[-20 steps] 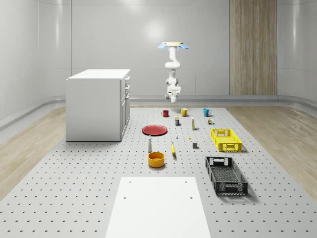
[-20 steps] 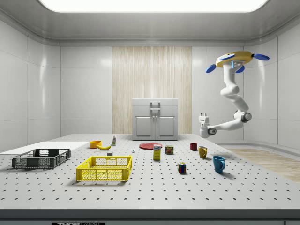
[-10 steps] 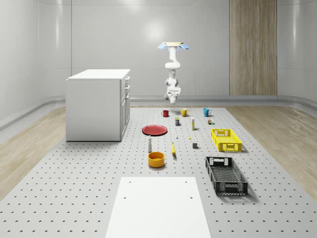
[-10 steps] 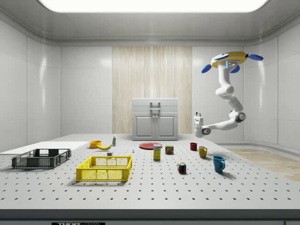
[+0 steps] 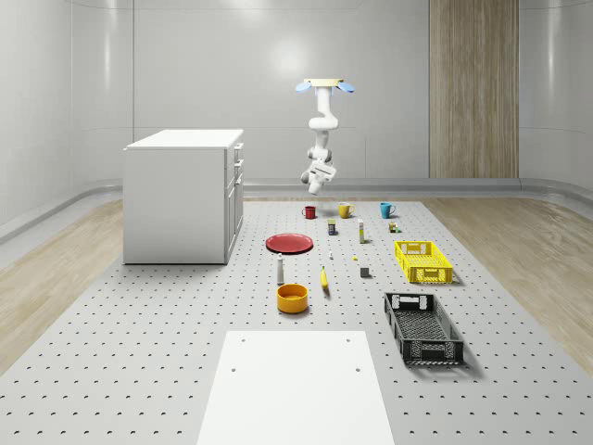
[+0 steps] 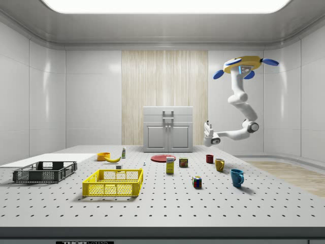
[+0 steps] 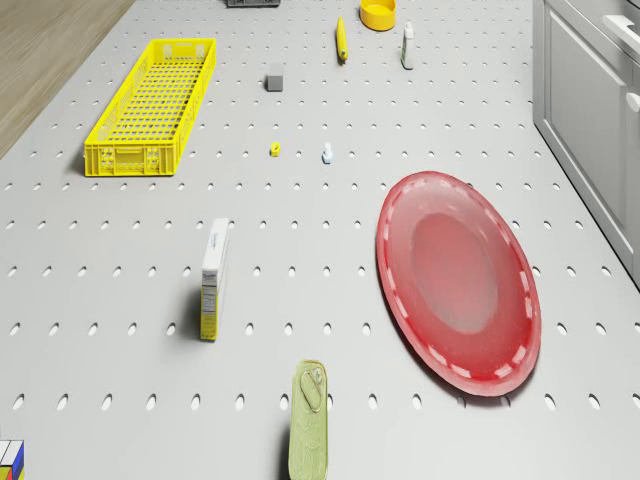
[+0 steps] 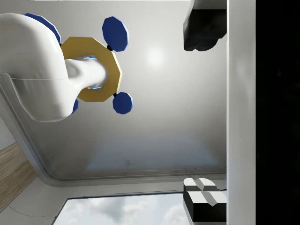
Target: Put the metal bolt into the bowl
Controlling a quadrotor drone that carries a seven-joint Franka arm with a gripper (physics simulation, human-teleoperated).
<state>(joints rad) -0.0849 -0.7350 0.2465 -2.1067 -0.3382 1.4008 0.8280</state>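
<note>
The metal bolt [image 5: 331, 256] is a tiny pale piece standing on the perforated table, also seen as the bolt [image 7: 327, 153] in the drone view and the bolt [image 6: 144, 163] in the side view. The orange bowl [image 5: 292, 298] sits nearer the table's front, past a white bottle; it appears again as the bowl [image 6: 103, 156] and the bowl [image 7: 378, 13]. The drone [image 5: 324, 85] hovers high over the table's far end, above the mugs. My gripper [image 5: 312, 185] hangs in the air there, far from bolt and bowl, pointing upward in the side view [image 6: 207, 125]. In the wrist view its fingertips [image 8: 205, 29] stand wide apart, open, with nothing between.
A white cabinet [image 5: 181, 195] stands at the whole-scene view's left. On the table lie a red plate [image 5: 290, 243], a banana [image 5: 324, 277], a yellow crate [image 5: 422, 260], a black crate [image 5: 422, 326], three mugs such as the red one [image 5: 309, 211], a can [image 7: 310, 425] and a small box [image 7: 213, 275].
The drone has drifted toward the side view's left. The arm has swung with it, carrying the gripper the same way and tilting it toward the whole-scene view's right.
</note>
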